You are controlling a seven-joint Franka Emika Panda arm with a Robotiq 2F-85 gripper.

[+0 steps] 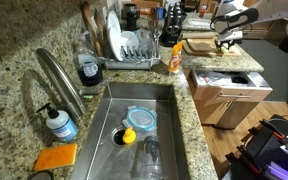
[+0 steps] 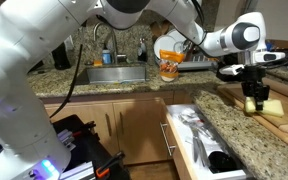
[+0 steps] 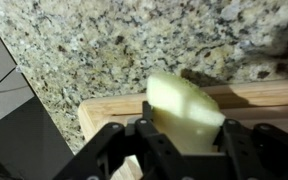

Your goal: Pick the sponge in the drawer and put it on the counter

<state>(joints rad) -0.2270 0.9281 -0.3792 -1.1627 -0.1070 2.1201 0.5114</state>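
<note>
My gripper [image 3: 182,135] is opening around the small pale yellow sponge [image 3: 184,108]. In the wrist view the sponge hangs over the edge of a wooden board [image 3: 114,108] that lies on the speckled granite counter [image 3: 114,45]. In an exterior view the gripper [image 2: 254,98] is around the sponge [image 2: 252,103] on the board on the counter [image 2: 234,125]. The open drawer [image 2: 189,150] is below and to the left, with utensils inside. In the other exterior view the gripper [image 1: 224,38] is over the counter behind the open drawer [image 1: 227,88].
A steel sink [image 1: 144,125] holds a round yellow object [image 1: 128,136], a blue-rimmed lid and a glass. An orange flat sponge [image 1: 55,157] and soap bottle [image 1: 60,123] sit by the faucet. A dish rack [image 1: 129,45] and an orange bottle [image 1: 174,58] stand behind.
</note>
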